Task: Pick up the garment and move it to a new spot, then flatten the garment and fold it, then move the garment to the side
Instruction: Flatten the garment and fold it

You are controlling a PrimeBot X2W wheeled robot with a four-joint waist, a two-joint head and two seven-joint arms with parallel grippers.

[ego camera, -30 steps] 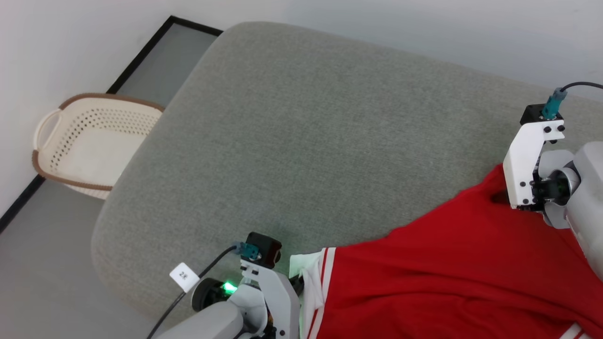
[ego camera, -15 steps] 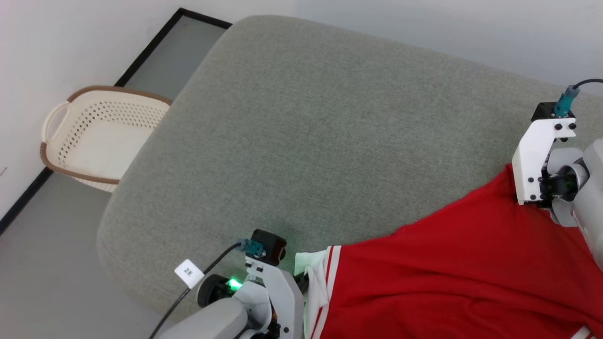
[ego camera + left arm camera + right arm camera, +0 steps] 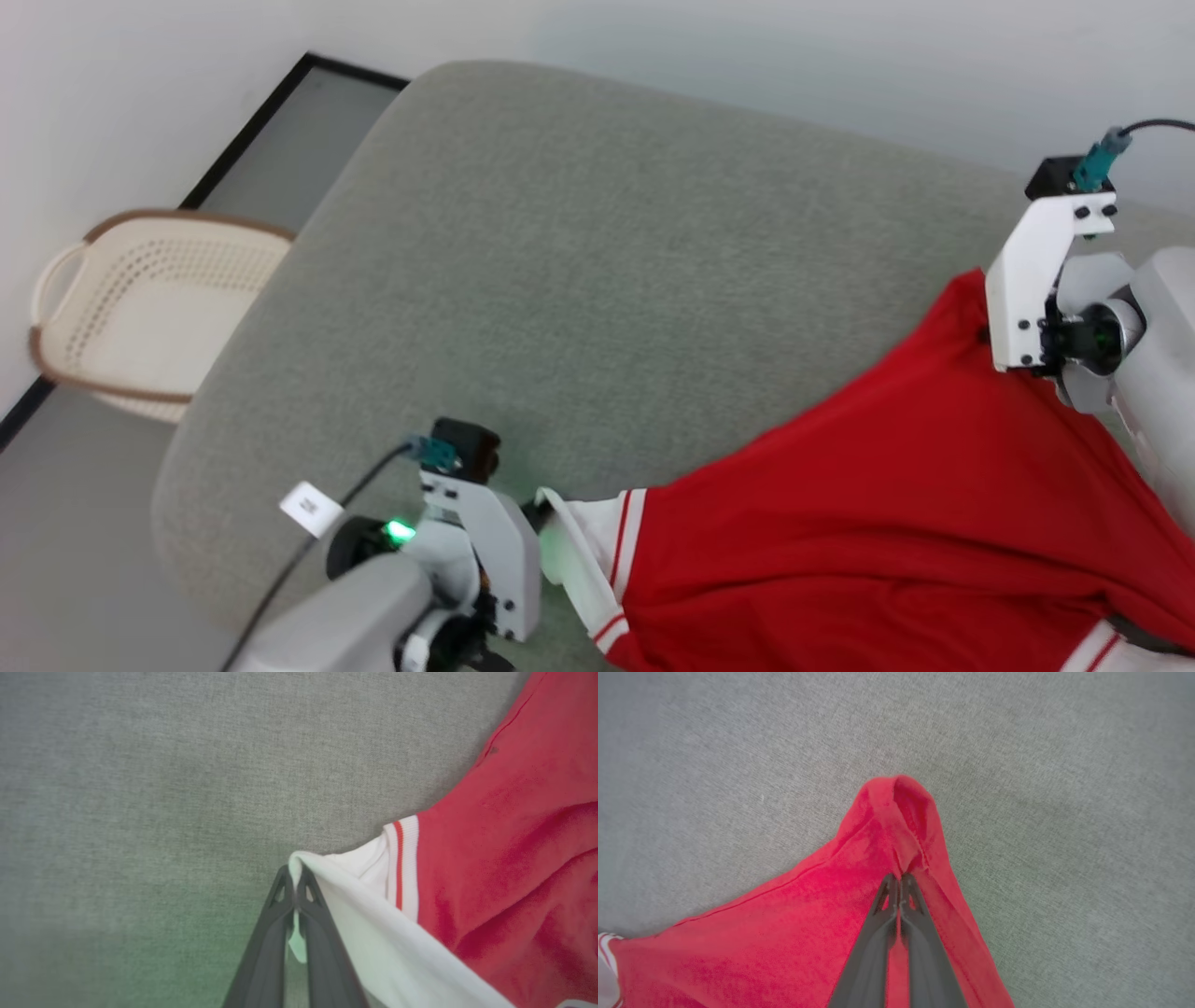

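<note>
The garment (image 3: 868, 523), a red shirt with a white sleeve and red-white striped trim, is stretched across the lower right of the grey cushion (image 3: 597, 280). My left gripper (image 3: 294, 877) is shut on the white sleeve's edge (image 3: 355, 891); in the head view that sleeve (image 3: 574, 527) sits just right of the left wrist. My right gripper (image 3: 899, 882) is shut on a red corner of the garment (image 3: 896, 807), which bunches into a peak past the fingertips. In the head view that corner (image 3: 957, 303) is raised beside the right wrist.
A cream perforated laundry basket (image 3: 140, 308) with a brown rim stands on the floor left of the cushion, by the white wall. The cushion's far and left parts are bare grey fabric.
The right gripper has shut on the garment's red corner and lifted it slightly. The left gripper stays shut on the sleeve. The head camera has shifted, moving the whole picture.
</note>
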